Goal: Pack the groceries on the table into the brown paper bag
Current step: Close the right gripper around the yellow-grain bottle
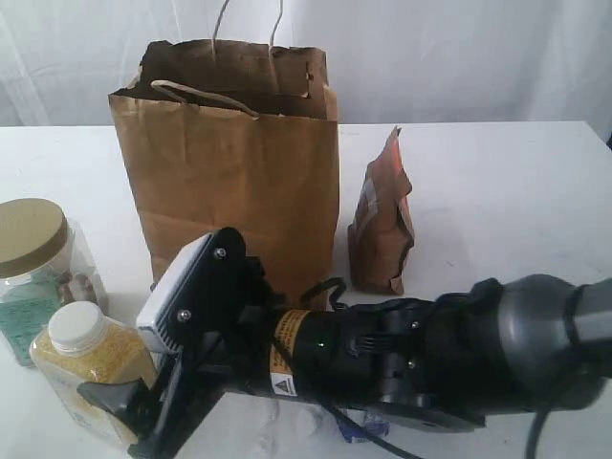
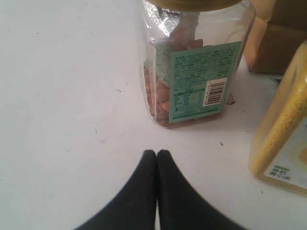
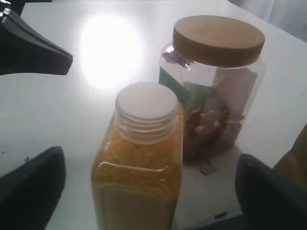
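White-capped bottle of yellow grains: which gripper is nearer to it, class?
Right. The right gripper, jaws open, flanks the bottle; the left gripper, shut, sits farther off, facing the jar.

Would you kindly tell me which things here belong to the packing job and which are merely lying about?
Job: brown paper bag, gold-lidded jar, white-capped bottle, brown pouch, table.
Lying about: nothing loose; only the white curtain behind.

the brown paper bag [image 1: 229,163] is standing open, brown pouch [image 1: 381,220] upright beside it, gold-lidded jar [image 1: 38,263] and white-capped bottle [image 1: 91,368] standing together.
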`<control>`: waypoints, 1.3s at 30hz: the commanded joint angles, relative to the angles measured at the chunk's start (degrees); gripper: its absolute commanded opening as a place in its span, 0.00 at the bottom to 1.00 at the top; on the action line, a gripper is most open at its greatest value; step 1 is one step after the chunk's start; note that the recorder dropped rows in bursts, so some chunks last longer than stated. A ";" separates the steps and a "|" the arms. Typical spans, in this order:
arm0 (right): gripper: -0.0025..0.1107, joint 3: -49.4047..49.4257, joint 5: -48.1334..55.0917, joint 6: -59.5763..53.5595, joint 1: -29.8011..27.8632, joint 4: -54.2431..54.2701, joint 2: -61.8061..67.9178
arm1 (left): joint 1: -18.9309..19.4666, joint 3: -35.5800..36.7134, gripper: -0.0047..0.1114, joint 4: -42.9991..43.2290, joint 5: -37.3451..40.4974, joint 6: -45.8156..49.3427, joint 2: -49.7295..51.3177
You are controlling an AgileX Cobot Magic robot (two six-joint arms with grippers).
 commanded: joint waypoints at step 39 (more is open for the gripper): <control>0.59 -8.23 2.85 6.95 1.67 7.13 12.92 | -0.50 0.27 0.04 -0.31 0.02 0.05 -0.19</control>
